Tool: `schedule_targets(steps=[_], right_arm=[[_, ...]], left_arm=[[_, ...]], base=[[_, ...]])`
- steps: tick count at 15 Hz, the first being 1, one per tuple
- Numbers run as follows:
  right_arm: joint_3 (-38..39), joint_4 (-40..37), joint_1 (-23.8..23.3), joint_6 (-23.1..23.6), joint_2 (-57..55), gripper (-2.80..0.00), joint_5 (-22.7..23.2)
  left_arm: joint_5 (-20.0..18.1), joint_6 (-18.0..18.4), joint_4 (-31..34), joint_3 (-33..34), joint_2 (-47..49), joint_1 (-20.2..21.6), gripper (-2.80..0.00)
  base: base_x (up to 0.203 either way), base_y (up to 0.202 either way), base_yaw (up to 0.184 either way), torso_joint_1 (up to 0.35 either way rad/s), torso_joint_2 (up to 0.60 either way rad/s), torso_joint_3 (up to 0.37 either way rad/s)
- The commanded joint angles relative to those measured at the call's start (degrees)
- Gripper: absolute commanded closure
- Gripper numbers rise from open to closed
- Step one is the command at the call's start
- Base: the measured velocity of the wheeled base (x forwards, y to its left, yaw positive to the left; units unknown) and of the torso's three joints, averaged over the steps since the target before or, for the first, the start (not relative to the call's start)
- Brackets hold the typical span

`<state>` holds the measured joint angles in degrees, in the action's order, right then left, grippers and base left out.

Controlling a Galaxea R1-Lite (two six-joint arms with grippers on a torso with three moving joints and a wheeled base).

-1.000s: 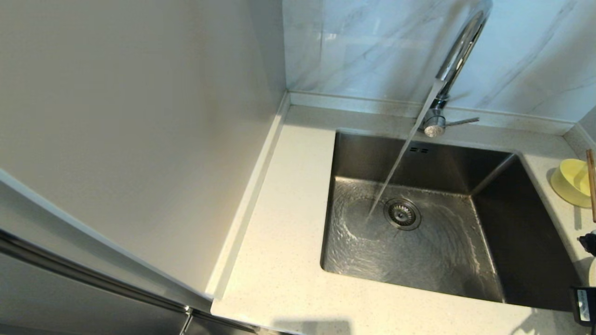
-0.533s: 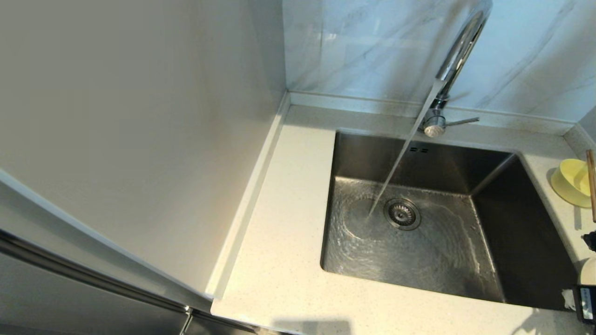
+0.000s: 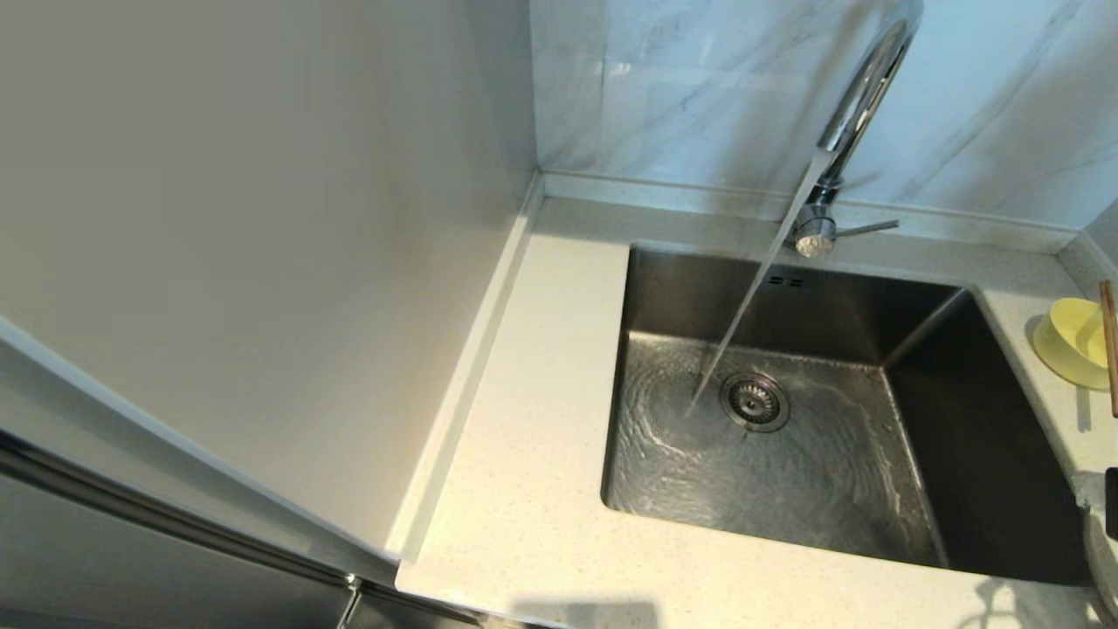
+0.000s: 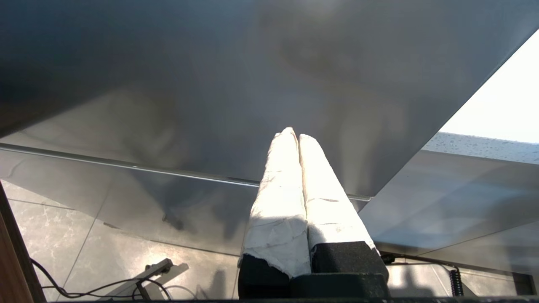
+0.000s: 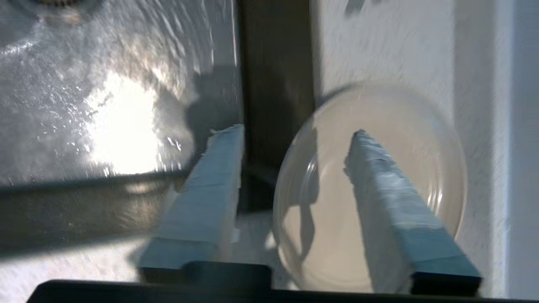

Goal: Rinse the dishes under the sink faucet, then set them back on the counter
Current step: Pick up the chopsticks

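Note:
Water runs from the chrome faucet [image 3: 860,96] into the steel sink [image 3: 978,419] and swirls beside the drain strainer [image 3: 754,401]. The pale-yellow bowl [image 3: 1073,342] and the brown chopsticks [image 3: 1109,349] rest on the counter [image 3: 541,419] right of the sink. My right gripper [image 5: 297,130] is open above the sink's right edge. One finger hangs over the cream-white plate [image 5: 324,227], which lies on the counter [image 5: 400,50]; the other is over the sink's rim. Nothing is gripped. My left gripper [image 4: 296,134] is shut and empty, parked low by a grey cabinet front.
A pale side panel [image 3: 262,262] walls off the counter's left side, and grey-veined marble tiles [image 3: 681,87] rise behind the faucet. The faucet's thin lever [image 3: 865,228] points right. Only a dark sliver of the right arm [image 3: 1113,502] shows at the head view's right edge.
The right gripper's black body at the head view's lower right edge has slid almost out of that view. The water keeps running; bowl and chopsticks have not moved.

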<state>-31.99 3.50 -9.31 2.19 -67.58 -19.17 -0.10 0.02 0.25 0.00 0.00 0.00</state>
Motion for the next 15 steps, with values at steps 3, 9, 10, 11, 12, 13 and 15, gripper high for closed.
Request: schedule_targets(steps=[3, 9, 10, 11, 12, 13, 15], right_arm=[[-10.33, -2.42, 0.0, 0.02, -2.64, 0.0, -0.13], [-33.06, -14.92, 0.19, 0.52, -12.79, 0.0, -0.28], [-37.06, -16.72, 0.07, 0.59, -15.17, 0.0, -0.41], [-40.53, -18.39, -0.25, 0.63, -17.07, 0.0, -0.47], [-43.95, -20.48, -0.68, 0.62, -19.2, 0.0, -0.55], [-47.21, -22.77, -1.25, 0.58, -21.22, 0.0, -0.64], [-52.73, -25.93, -3.36, 0.23, -24.8, -2.8, -0.74]], left_arm=[[0.01, -0.02, 0.01, 0.0, 0.0, 0.0, 0.0], [0.01, -0.02, 0.01, 0.0, 0.0, 0.0, 0.0], [0.01, -0.02, 0.01, 0.0, 0.0, 0.0, 0.0], [0.01, -0.02, 0.01, 0.0, 0.0, 0.0, 0.0], [0.01, -0.02, 0.01, 0.0, 0.0, 0.0, 0.0], [0.01, -0.02, 0.01, 0.0, 0.0, 0.0, 0.0], [0.01, -0.02, 0.01, 0.0, 0.0, 0.0, 0.0]], base=[[0.0, 0.0, 0.0, 0.0, 0.0, 0.0], [0.0, 0.0, 0.0, 0.0, 0.0, 0.0], [0.0, 0.0, 0.0, 0.0, 0.0, 0.0], [0.0, 0.0, 0.0, 0.0, 0.0, 0.0], [0.0, 0.0, 0.0, 0.0, 0.0, 0.0], [0.0, 0.0, 0.0, 0.0, 0.0, 0.0], [0.0, 0.0, 0.0, 0.0, 0.0, 0.0]])
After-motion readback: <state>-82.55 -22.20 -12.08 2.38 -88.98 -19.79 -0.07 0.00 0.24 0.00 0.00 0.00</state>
